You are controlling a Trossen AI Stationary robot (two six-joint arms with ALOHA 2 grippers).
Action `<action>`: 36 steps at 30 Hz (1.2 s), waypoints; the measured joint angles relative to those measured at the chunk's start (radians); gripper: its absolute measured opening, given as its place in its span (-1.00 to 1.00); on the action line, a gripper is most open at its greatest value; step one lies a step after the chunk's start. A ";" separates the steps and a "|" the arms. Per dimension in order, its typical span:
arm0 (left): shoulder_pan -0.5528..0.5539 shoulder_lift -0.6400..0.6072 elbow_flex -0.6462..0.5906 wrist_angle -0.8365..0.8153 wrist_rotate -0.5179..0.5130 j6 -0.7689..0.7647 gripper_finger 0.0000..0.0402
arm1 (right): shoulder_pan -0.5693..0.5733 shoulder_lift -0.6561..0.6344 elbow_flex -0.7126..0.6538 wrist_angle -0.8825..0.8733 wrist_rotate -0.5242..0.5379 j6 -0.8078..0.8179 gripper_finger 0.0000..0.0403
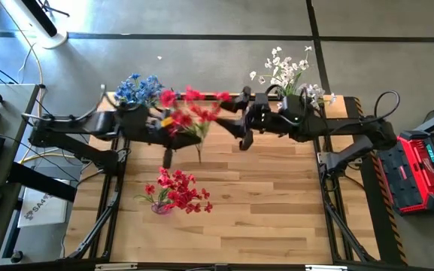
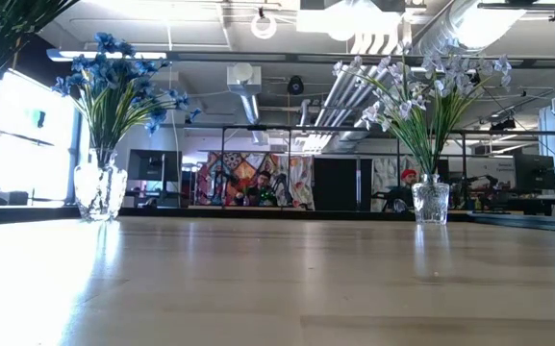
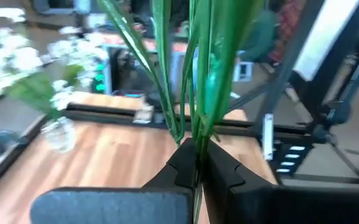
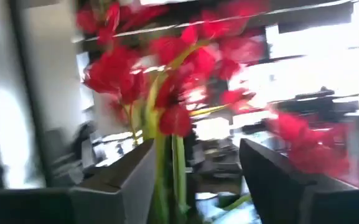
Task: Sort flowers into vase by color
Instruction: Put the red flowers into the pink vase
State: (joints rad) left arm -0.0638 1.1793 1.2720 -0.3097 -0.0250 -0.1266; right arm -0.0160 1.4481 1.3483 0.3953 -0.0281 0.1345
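Observation:
A spray of red flowers (image 1: 194,105) hangs in the air between my two arms, over the far middle of the table. My left gripper (image 1: 173,126) is shut on its green stems (image 3: 195,124). My right gripper (image 1: 238,120) is open; in the right wrist view its fingers (image 4: 123,180) stand on either side of the stems, below the red blossoms (image 4: 167,81). Whether they touch the spray I cannot tell. Neither gripper shows in the low view. My left gripper pinches the bundle of thin green stems and leaves (image 3: 196,146) between its two shut fingers (image 3: 179,165). The fingers come nearly level from the table's left and lie across the stems. The spray is lifted clear of the table, blossoms up, its stem end (image 1: 200,154) free below.
A clear vase of blue flowers (image 1: 138,89) stands at the far left and one of white flowers (image 1: 288,71) at the far right. A purple vase of red flowers (image 1: 173,192) stands near the table's middle left. Bare wood (image 1: 269,203) lies to its right.

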 joint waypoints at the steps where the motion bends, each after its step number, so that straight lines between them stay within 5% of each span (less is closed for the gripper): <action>1: -0.006 -0.021 0.000 -0.027 -0.026 0.000 -1.00 | 0.004 -0.005 0.000 -0.003 0.049 0.000 0.10; 8: -0.082 -0.193 0.000 -0.175 -0.218 0.004 -1.00 | 0.034 -0.060 0.000 -0.212 0.316 0.060 0.21; 20: -0.364 -0.372 -0.003 -0.533 -0.285 -0.109 -1.00 | 0.087 -0.062 -0.001 -0.488 0.350 0.393 0.07; 26: -0.531 -0.435 -0.179 -0.466 -0.386 -0.138 -1.00 | 0.172 -0.062 -0.001 -0.581 0.486 0.418 0.00; 36: -0.696 -0.623 -0.638 0.013 -0.475 -0.142 -1.00 | 0.305 -0.061 -0.001 -0.714 0.679 0.590 -0.04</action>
State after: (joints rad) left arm -0.7603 0.5559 0.6342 -0.2970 -0.5000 -0.2690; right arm 0.2892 1.3869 1.3472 -0.3187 0.6510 0.7240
